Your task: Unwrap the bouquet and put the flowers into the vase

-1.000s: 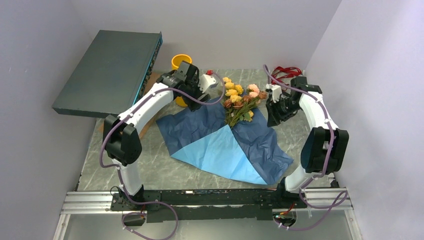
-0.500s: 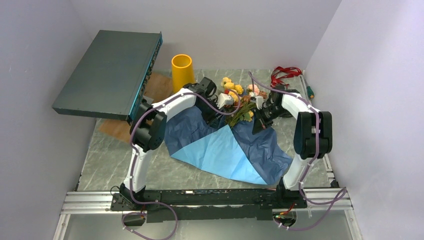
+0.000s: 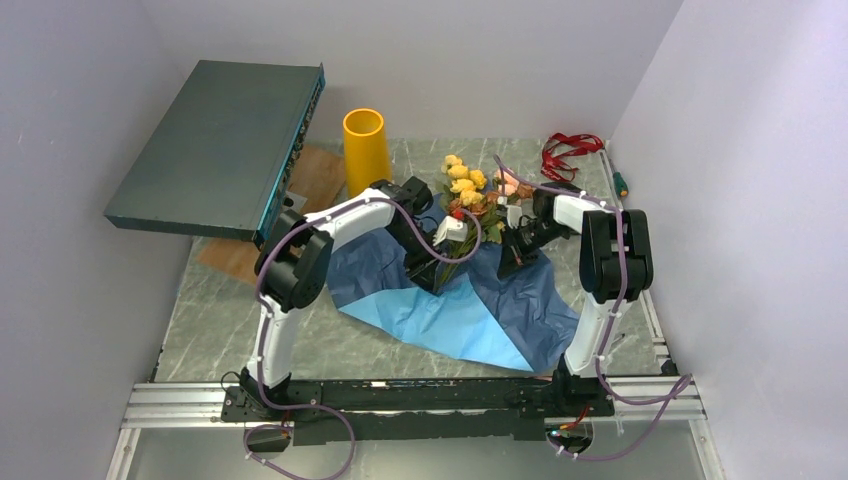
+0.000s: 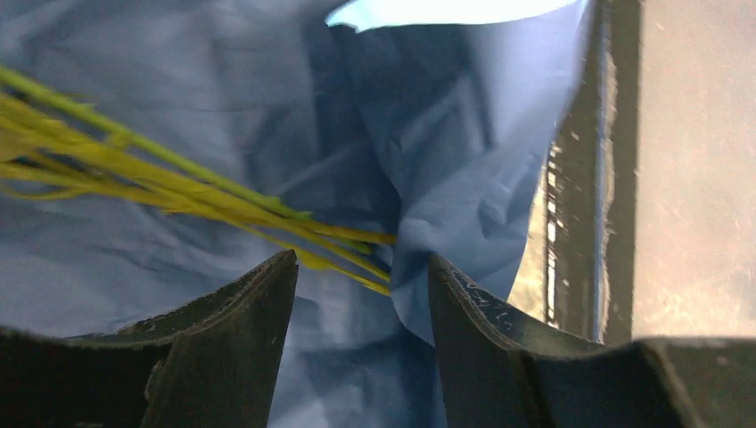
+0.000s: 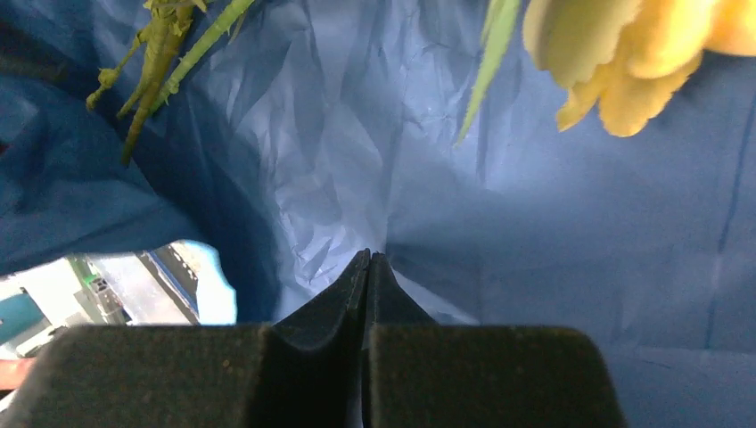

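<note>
Right jaws tight — seemingly on paper (image 5: 312, 178)

Stems (image 4: 178, 192) cropped left; rose (image 5: 624, 62) cropped above

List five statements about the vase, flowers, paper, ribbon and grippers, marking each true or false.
The vase stands upright with no flowers in it. True.
The blue paper is wrapped tightly round the flowers. False: it lies spread open beneath them.
The right gripper is wide open. False: its jaws are shut.
The left gripper is open, stem ends between its fingers. True.
The red ribbon lies on the blue paper. False: it lies at the table's far right, off the paper.
</note>
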You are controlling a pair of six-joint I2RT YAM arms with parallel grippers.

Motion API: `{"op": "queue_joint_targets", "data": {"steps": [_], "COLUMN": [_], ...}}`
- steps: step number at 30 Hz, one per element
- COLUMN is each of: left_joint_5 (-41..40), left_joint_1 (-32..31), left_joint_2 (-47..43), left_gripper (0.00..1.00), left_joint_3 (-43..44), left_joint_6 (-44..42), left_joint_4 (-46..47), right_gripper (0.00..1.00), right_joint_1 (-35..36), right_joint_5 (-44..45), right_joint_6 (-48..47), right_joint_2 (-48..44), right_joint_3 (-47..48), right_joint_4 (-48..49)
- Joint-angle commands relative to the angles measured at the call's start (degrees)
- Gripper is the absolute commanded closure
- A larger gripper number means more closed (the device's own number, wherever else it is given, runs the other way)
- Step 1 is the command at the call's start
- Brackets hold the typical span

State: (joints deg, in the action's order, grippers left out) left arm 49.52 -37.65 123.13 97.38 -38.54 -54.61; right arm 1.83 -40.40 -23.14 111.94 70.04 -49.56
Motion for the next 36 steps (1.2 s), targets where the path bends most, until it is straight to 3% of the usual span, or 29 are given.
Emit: {"op": "queue_joint_targets", "data": {"steps": [1,8,12,24,28,36], "left_joint_5": [6.72,5.37,0.92,-18.71,-24.50,-29.27], "left_joint_1": [-1.38,-2.79,-4.65,-16.74,-18.38,-18.44], "left_joint_2": [-9.22,-18.07,-24.56,-32.31,-31.72,-33.51], "left_gripper": [0.37,0.29,0.26,0.16,0.07,0.05], "left_joint_3": [-4.89,-15.28,-24.05,-42.18,-46.35,-50.89], "left_joint_6": [-12.41,-25.68,-29.69,-20.45,-20.42,-20.33], "left_joint_4": [-7.70,-13.58,-10.28,10.87,14.62,16.54], "right_gripper": [1.00,1.00,1.00,1.00,1.00,1.00], "right_joint_1": [0.30,0.37,0.37,0.37,0.38,0.00], "right_joint_5": [-0.30,2.17,3.07,5.53,6.77,9.48], "right_joint_6": [2.47,1.44,0.94,-0.82,-1.78,-7.09], "right_joint_2": [-0.84,-0.91,-1.53,-1.40,-0.86,-2.67], "right_joint_3": [-0.74,-1.75,-2.48,-2.81,-1.75,-0.64], "right_joint_4": [3.34,3.81,4.27,4.34,3.87,1.18]}}
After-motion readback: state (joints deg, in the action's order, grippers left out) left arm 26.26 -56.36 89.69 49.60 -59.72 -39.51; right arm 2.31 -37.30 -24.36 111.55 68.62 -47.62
